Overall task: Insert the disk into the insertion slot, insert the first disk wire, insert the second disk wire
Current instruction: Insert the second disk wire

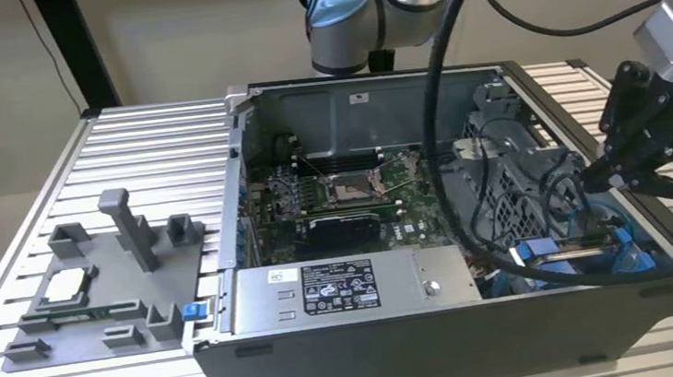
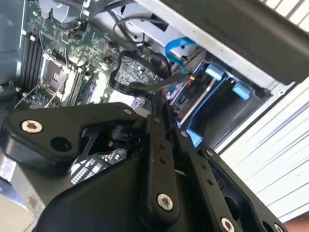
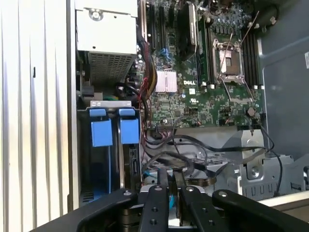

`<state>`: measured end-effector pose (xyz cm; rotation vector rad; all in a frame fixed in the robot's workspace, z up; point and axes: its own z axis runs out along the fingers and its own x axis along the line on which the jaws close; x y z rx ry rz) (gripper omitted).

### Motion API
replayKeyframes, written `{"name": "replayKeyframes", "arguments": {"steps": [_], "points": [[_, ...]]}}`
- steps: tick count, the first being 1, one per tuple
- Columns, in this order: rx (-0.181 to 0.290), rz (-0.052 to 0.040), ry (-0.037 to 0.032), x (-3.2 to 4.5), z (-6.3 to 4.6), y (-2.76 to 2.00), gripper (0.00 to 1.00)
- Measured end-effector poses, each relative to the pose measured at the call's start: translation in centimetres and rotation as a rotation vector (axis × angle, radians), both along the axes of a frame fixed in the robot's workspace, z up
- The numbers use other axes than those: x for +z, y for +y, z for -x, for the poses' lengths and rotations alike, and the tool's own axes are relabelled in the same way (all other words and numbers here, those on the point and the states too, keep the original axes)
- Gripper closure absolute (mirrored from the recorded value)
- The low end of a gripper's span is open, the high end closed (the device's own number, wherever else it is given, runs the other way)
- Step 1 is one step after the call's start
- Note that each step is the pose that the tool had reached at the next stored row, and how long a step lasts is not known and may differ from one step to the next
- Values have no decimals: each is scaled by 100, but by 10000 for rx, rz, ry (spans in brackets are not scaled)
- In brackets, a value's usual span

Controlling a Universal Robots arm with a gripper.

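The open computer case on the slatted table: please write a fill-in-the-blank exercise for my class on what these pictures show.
1. The tabs by the drive bay are coloured ____.
2. The computer case lies with its side ____, exposing the motherboard.
3. The gripper has its fingers ____ on a thin wire.
4. The grey metal box carries a ____ sticker.

Missing words: blue; open; shut; white
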<state>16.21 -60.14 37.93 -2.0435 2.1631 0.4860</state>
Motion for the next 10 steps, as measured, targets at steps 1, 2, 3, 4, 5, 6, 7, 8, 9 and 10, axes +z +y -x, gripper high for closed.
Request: {"name": "replayKeyframes", "arguments": {"steps": [1, 2, 3, 4, 5, 6, 7, 8, 9, 10], "points": [[0, 3, -29, 0, 38, 0, 100], [3, 11, -54, 0, 68, -1, 100], [10, 18, -81, 0, 95, -2, 100], [16, 33, -112, 0, 121, -2, 100], [21, 51, -146, -1, 144, -3, 100], [26, 78, -178, -2, 165, -4, 100], [30, 111, -204, -2, 181, -5, 100], [32, 148, -231, -3, 199, -6, 100], [33, 188, -256, -3, 216, -7, 100], [35, 232, -284, -3, 235, -8, 100]]}}
